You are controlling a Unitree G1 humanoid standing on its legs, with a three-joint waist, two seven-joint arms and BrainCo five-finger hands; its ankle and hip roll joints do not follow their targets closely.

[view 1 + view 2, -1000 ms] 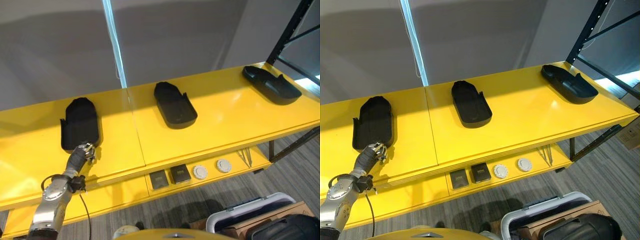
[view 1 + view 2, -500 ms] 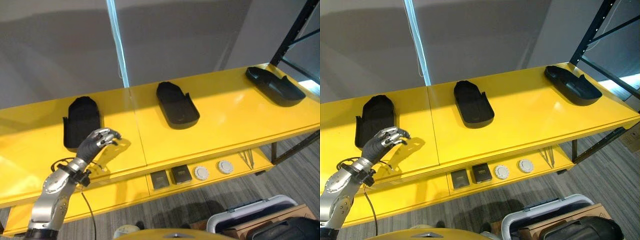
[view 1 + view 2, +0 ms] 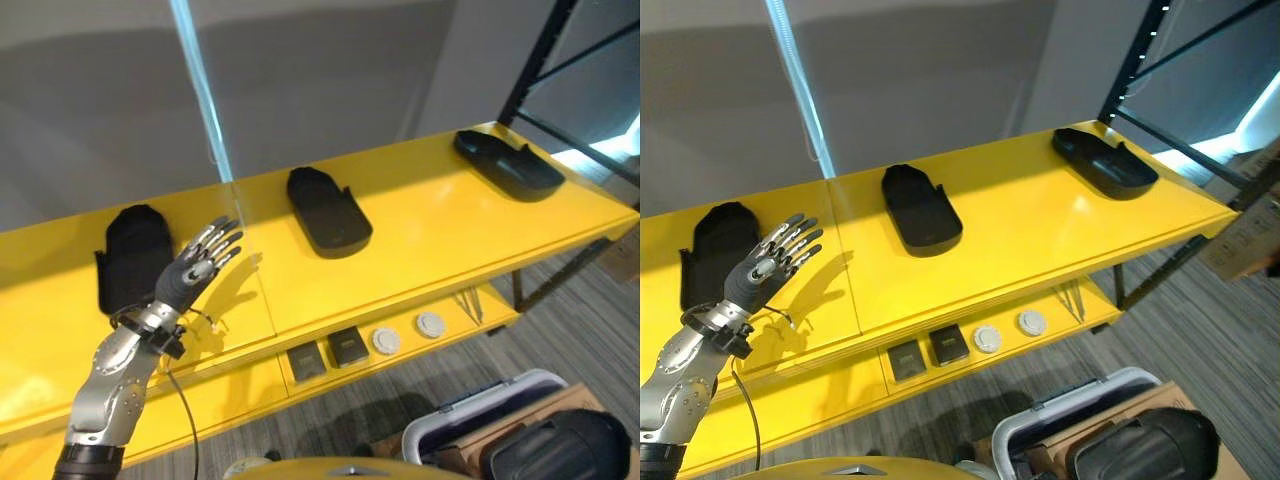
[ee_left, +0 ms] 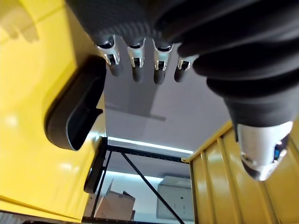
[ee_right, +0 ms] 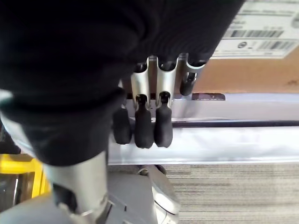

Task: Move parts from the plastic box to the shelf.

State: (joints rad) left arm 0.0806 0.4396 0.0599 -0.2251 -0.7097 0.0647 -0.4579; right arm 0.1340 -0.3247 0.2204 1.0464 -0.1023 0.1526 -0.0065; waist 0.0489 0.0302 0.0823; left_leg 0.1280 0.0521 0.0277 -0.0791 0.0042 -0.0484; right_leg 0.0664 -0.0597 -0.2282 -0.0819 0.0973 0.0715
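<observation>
left hand (image 3: 190,272) empty, fingers spread, hovering beside leftmost black plastic tray-shaped part (image 3: 130,255) on yellow shelf (image 3: 440,215); careless swing could knock it. right hand (image 5: 145,123) open, empty.

2 round white discs (image 3: 402,333) lie beside 2 dark square blocks (image 3: 326,354) above grey carpet (image 3: 1200,340).

The shelf (image 3: 430,230) looks like glossy yellow painted metal, smooth enough to throw back light, and the three parts (image 3: 328,212) lying on it are matt black plastic. The floor (image 3: 1200,330) is grey, ribbed carpet, and the plastic box (image 3: 1060,415) has a smooth pale rim.
</observation>
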